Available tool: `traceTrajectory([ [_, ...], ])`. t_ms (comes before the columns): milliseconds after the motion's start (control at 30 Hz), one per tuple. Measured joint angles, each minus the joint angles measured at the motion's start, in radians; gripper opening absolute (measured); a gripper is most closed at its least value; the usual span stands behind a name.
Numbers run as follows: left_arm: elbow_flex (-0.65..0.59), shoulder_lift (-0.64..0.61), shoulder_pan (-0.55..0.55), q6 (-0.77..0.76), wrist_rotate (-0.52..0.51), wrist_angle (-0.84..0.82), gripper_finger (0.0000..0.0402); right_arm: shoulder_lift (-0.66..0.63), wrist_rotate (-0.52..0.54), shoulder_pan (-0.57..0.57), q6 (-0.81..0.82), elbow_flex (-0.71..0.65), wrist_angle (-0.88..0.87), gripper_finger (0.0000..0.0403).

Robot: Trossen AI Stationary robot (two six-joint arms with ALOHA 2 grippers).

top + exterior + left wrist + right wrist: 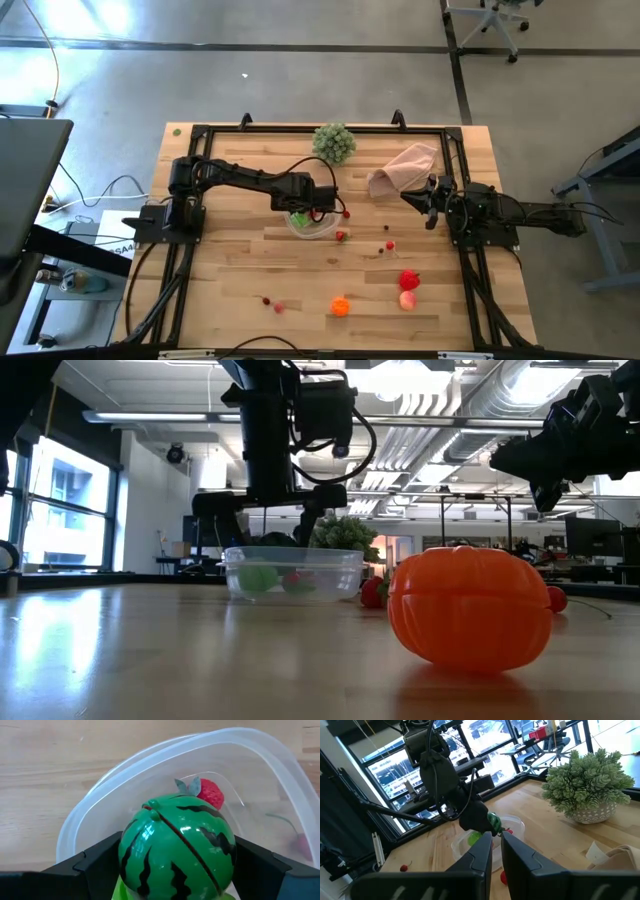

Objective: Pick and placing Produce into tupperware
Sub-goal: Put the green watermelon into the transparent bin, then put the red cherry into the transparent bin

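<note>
Risk of a miss: the left hand (305, 208) has the striped watermelon (177, 845) over the tupperware (313, 222), so a release while it sits off-centre toward a wall could, I judge, let the round piece bounce off the rim and roll across the table (230, 270).
Risk of a shove: the tupperware is light and see-through; if the fingers dip too low they may nudge it and spill what it holds.
Risk of crowding: a strawberry (210, 793) and a light green piece (257, 577) already lie inside, so the watermelon may land on them and settle high.
Left arm pose: it reaches from the table's left edge to the middle, wrist bent down, its hand just above the tupperware.
Left hand state: opening around the watermelon, one dark finger (95, 865) on each side of it.
Right arm pose: folded back at the right edge, its hand (431, 204) raised near the pinkish cloth (405, 168).
Right hand state: fingers (479, 855) nearly together, holding nothing.
Tupperware place: around the table's middle, nearer the far edge than the near one.
Produce still out: the orange piece (341, 306) by the near edge; the red piece (409, 280) and pink piece (407, 299) toward the near right corner; small berries scattered between.
</note>
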Motion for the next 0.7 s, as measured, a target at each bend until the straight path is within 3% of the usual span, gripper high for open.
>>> traceTrajectory([
  [300, 0.0, 0.0, 0.0, 0.0, 0.001, 0.0, 0.0395, 0.0, 0.0, 0.0, 0.0, 0.0, 0.0, 0.003],
  [533, 0.02, 0.0, 0.0, 0.011, 0.024, -0.011, 0.0372, 0.0, 0.0, 0.0, 0.0, 0.0, 0.0, 0.003],
  [700, 0.116, 0.0, 0.0, 0.016, 0.063, -0.118, 0.0366, 0.0, 0.0, 0.0, 0.0, 0.0, 0.0, 0.003],
])
